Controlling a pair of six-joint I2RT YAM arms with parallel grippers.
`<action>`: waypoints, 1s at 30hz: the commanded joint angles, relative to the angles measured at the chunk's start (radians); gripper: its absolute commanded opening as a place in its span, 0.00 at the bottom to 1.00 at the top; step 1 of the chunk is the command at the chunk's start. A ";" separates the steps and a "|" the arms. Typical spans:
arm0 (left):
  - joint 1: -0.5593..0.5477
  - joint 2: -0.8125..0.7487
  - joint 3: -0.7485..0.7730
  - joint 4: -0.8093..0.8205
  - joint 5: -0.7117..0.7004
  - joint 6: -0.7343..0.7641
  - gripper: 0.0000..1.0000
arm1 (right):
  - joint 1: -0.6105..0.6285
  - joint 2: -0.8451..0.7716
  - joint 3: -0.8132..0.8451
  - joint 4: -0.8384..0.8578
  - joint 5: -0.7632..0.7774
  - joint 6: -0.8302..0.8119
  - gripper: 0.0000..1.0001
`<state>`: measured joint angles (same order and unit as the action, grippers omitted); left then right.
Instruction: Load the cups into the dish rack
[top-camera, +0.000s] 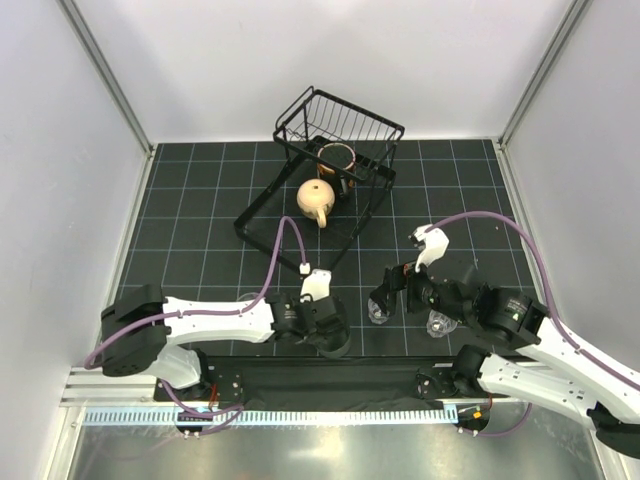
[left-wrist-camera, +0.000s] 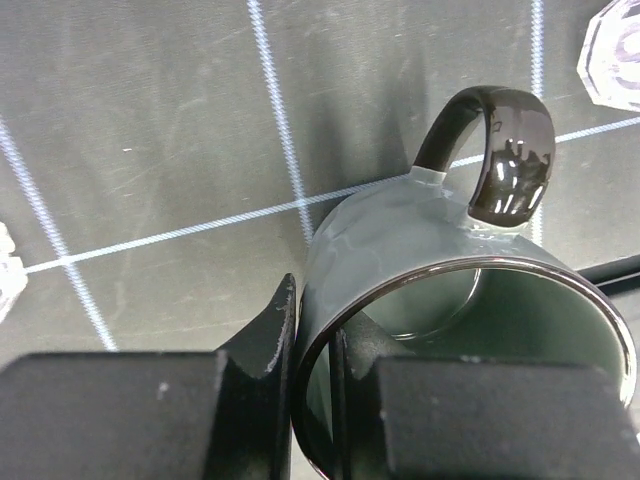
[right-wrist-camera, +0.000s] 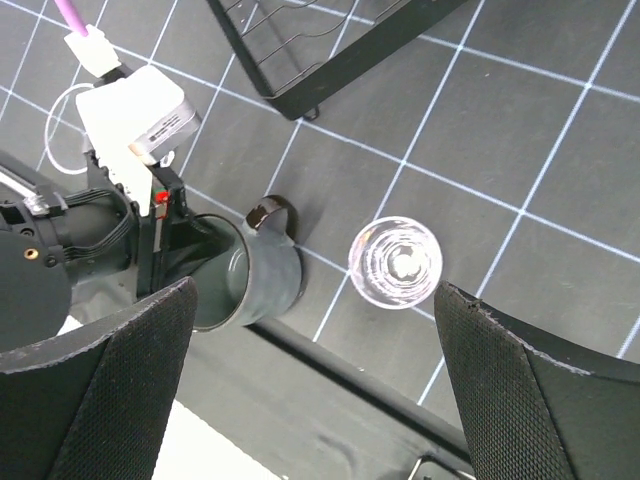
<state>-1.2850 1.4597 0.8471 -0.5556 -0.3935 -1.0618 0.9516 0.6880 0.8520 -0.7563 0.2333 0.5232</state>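
My left gripper (left-wrist-camera: 315, 320) is shut on the grey handled mug (left-wrist-camera: 400, 250), with one finger inside the rim and one outside against the wall. The mug (right-wrist-camera: 255, 275) leans towards that gripper at the mat's near edge, its dark handle (left-wrist-camera: 500, 150) pointing away. My right gripper (right-wrist-camera: 315, 370) hangs wide open above a clear glass tumbler (right-wrist-camera: 395, 262) and holds nothing. A second tumbler (top-camera: 437, 323) stands under the right arm. The black dish rack (top-camera: 375, 128) stands at the back. A brown-rimmed cup (top-camera: 336, 157) sits in its basket and a beige mug (top-camera: 316, 198) on its lower frame (top-camera: 262, 196).
A black strip (right-wrist-camera: 400, 375) runs along the mat's near edge just in front of the mug. The rack's lower frame corner (right-wrist-camera: 300, 100) lies a short way beyond the mug. Grey walls close in the mat on the left, back and right.
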 joint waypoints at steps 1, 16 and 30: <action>-0.020 -0.048 0.067 -0.053 -0.077 0.022 0.00 | -0.002 0.015 0.018 -0.001 -0.032 0.047 1.00; -0.105 -0.553 -0.060 0.369 -0.506 0.705 0.00 | -0.002 0.005 0.048 0.130 -0.349 0.366 1.00; -0.105 -0.670 -0.264 1.085 -0.251 1.756 0.00 | -0.020 0.102 0.074 0.356 -0.630 0.687 0.93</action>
<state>-1.3899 0.7979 0.5701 0.2493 -0.7528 0.4469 0.9428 0.7597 0.8829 -0.5121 -0.2924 1.0988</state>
